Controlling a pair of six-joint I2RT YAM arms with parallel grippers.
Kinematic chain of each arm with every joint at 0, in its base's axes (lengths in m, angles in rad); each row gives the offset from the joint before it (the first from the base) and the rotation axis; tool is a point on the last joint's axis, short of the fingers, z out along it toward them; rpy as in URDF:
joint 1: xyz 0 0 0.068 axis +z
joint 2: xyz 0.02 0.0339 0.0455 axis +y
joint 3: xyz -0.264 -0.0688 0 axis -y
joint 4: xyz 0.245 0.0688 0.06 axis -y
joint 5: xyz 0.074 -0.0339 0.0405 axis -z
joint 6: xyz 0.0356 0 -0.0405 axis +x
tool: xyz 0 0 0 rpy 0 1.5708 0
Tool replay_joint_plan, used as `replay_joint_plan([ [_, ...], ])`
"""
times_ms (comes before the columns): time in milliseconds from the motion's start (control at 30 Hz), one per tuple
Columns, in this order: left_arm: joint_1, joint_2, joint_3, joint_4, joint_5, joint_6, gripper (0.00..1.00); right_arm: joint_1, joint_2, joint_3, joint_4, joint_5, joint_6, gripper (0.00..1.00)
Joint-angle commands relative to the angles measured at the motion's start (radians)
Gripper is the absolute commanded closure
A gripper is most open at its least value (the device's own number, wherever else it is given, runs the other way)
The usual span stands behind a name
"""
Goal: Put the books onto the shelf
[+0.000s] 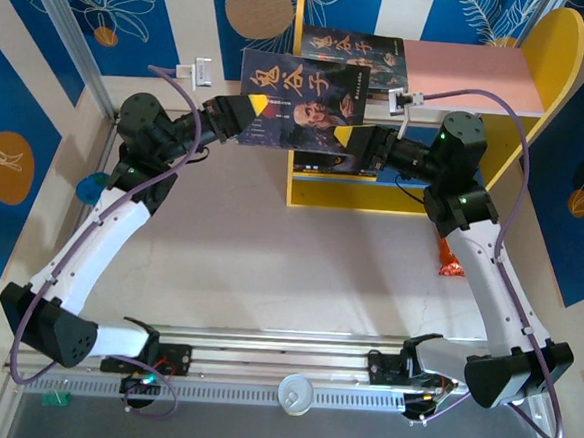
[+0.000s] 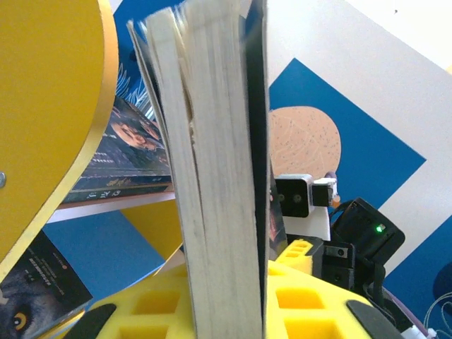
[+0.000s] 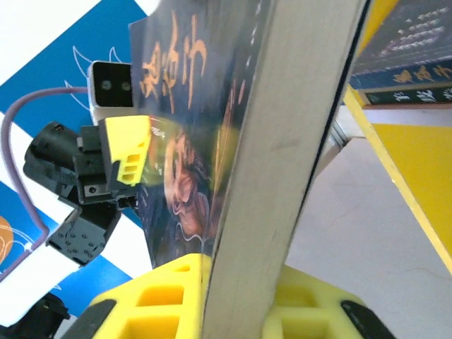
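Book (image 1: 305, 100) pinched by left claw (image 1: 247, 114), right claw (image 1: 352, 143), fronting shelf (image 1: 560, 47); orange packet (image 1: 447, 260) aside.

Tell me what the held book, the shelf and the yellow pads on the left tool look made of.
Held book: paper, with a glossy printed cover; the cream page edges show at the left wrist. Shelf: probably painted wood or board, flat even colour, smooth rounded side. Left tool pads: likely soft foam or rubber, matte yellow with moulded square pockets.
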Motion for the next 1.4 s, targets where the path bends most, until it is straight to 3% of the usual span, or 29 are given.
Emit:
replay_joint_plan([
  [0, -0.001, -0.015, 0.009, 0.093, -0.005, -0.006, 1.00, -0.001, 0.012, 0.082, -0.019, 0.005, -0.027, 0.94],
  [67, -0.001, -0.025, 0.010, 0.056, -0.023, 0.013, 0.88, -0.018, 0.019, 0.128, -0.051, -0.026, -0.043, 0.95],
  [200, 0.000, -0.062, 0.008, -0.041, -0.074, 0.081, 0.75, -0.080, 0.030, 0.216, -0.110, -0.074, -0.059, 0.96],
  [400, 0.006, -0.140, 0.019, -0.298, -0.221, 0.243, 0.65, -0.202, 0.053, 0.339, -0.214, -0.132, -0.092, 0.97],
  [767, 0.009, -0.227, 0.000, -0.515, -0.369, 0.361, 0.63, -0.368, 0.194, 0.547, -0.348, -0.214, -0.132, 0.97],
  [1367, 0.017, -0.250, -0.007, -0.582, -0.394, 0.380, 0.63, -0.381, 0.417, 0.757, -0.521, -0.237, -0.210, 0.96],
])
